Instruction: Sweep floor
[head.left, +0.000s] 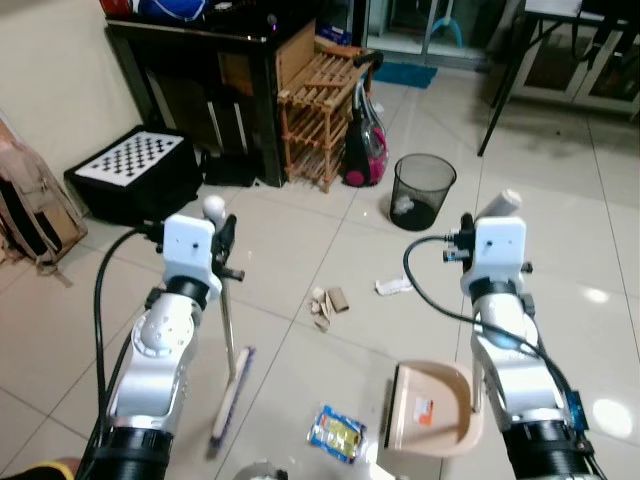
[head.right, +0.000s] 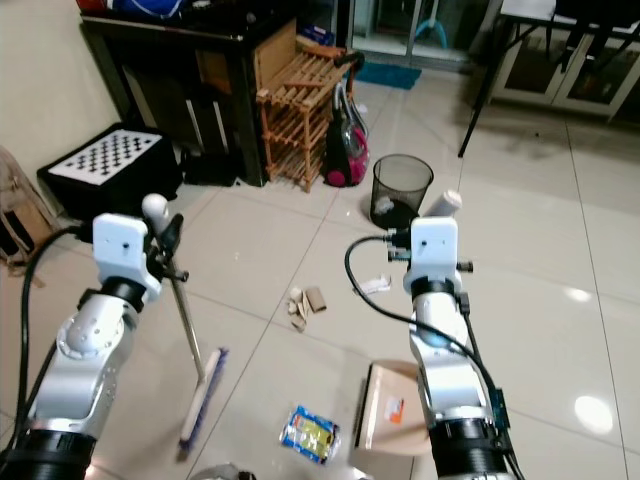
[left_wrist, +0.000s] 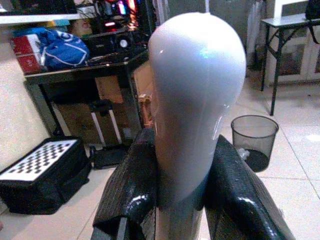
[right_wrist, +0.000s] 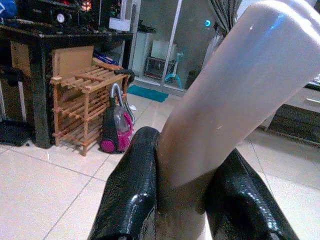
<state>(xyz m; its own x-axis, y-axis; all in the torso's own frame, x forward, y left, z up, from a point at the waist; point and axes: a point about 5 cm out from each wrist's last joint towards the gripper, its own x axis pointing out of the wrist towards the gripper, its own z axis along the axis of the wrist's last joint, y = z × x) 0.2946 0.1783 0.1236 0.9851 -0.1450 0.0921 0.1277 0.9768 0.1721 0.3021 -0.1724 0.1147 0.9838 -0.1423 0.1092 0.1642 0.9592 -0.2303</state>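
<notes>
My left gripper (head.left: 222, 236) is shut on the broom's thin handle just below its white knob (left_wrist: 197, 85). The handle slants down to the brush head (head.left: 232, 395), which lies on the tiles in front of me. My right gripper (right_wrist: 182, 185) is shut on the beige dustpan handle (head.left: 499, 204), and its black fingers (right_wrist: 130, 195) press the handle from both sides. The dustpan (head.left: 430, 408) rests on the floor at lower right. Litter lies between them: cardboard rolls (head.left: 328, 302), a white scrap (head.left: 393, 287) and a blue-yellow packet (head.left: 337, 434).
A black mesh bin (head.left: 423, 190) stands ahead on the right, with a pink vacuum cleaner (head.left: 365, 150) and a wooden rack (head.left: 318, 115) to its left. A black desk (head.left: 200, 70), a checkerboard-topped box (head.left: 135, 170) and a backpack (head.left: 30, 215) line the left wall.
</notes>
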